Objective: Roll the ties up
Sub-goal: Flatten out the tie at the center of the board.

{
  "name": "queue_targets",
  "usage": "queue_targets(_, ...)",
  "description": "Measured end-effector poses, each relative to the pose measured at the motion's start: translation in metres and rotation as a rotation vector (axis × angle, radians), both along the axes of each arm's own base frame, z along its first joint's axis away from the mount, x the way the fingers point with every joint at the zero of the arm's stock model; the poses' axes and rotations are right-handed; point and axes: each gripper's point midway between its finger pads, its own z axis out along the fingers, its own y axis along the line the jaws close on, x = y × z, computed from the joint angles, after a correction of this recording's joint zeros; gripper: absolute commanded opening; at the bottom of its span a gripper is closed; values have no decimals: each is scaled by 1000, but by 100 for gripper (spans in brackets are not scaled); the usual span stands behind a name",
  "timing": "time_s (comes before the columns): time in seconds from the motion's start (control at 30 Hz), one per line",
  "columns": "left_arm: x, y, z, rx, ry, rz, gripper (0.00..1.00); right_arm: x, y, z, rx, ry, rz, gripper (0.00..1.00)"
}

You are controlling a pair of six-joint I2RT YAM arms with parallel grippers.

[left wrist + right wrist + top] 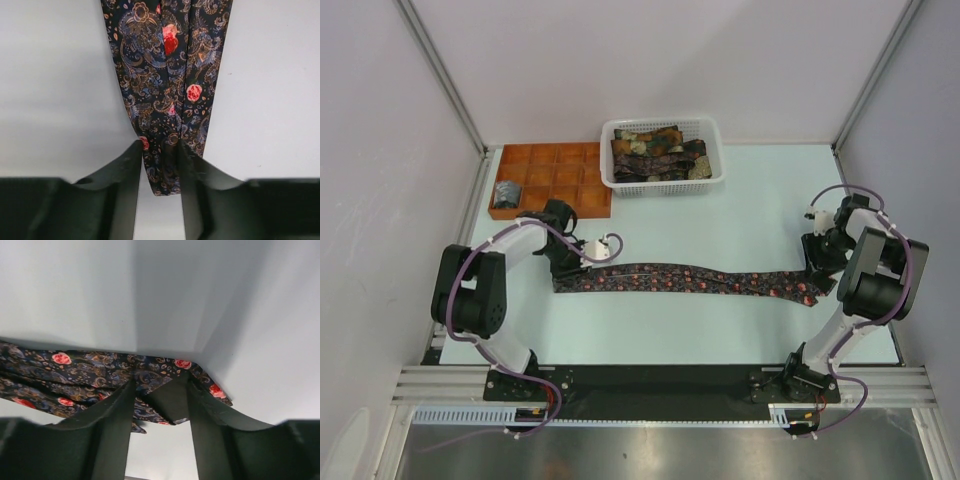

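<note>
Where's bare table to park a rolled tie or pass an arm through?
Free: the strip between the dark tie and the near table edge, and the patch between the white basket and the right end effector. Crowded: back left, orange tray against the basket, left end effector close by.

The whole pale table is seen from above and behind the arm bases. Each wrist view is aimed down, very close, past its own dark fingers. Shared by all three: the long dark rose-patterned necktie.
</note>
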Motion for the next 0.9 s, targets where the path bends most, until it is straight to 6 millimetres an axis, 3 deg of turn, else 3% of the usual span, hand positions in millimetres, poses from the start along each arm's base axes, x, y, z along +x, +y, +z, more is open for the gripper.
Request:
queue_targets(0.17,-3,11,-2,11,-3,15,23,0,-8,-4,-43,19,2,13)
queue_targets(0.2,-3,14,0,11,-7,24,23,0,-10,-4,-46,22,-2,1)
queue_targets(0.37,-5,34,12,10,-64,67,22,0,-10,-4,-38,27,-10,0)
queue_targets(0.53,-18,43,6,20,-60,33,21,0,-10,-4,-34,26,-14,0)
queue_targets(0.77,-44,46,8,10,-70,-87,63,-1,-10,-2,-13,15,-10,0)
queue_targets(0.83,-45,43,13,-13,-75,-95,71,-4,-11,1,-10,16,-2,2)
queue_targets(0.9,-42,36,21,-48,-77,-90,72,-5,-11,7,-12,6,3,3)
